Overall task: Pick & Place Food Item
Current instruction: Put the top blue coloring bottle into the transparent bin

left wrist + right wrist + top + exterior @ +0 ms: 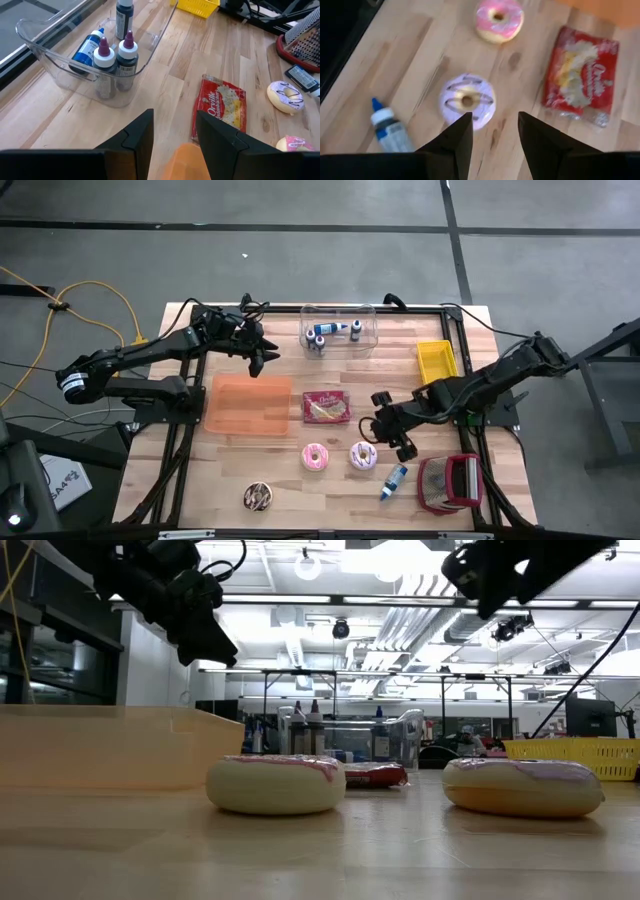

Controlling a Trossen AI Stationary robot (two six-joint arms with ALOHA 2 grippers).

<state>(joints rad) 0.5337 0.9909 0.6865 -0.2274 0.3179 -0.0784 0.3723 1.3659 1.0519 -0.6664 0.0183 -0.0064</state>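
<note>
A purple-iced donut (pixel 362 455) (pixel 467 100) lies flat on the wooden table. A pink-iced donut (pixel 315 457) (pixel 276 783) lies to its left, and a chocolate donut (pixel 258 497) sits near the front edge. A red popcorn packet (pixel 327 407) (pixel 220 107) lies flat beside an orange tray (pixel 248 405). My right gripper (pixel 385 430) (pixel 494 120) hangs open just above and beyond the purple donut, holding nothing. My left gripper (pixel 265 360) (pixel 174 117) hovers open over the tray's far edge, also holding nothing.
A clear bin (pixel 338 330) with several paint bottles stands at the far edge, and a yellow bin (pixel 437 360) at the far right. A blue-capped bottle (pixel 393 481) lies beside a red grater (pixel 450 482) at the front right.
</note>
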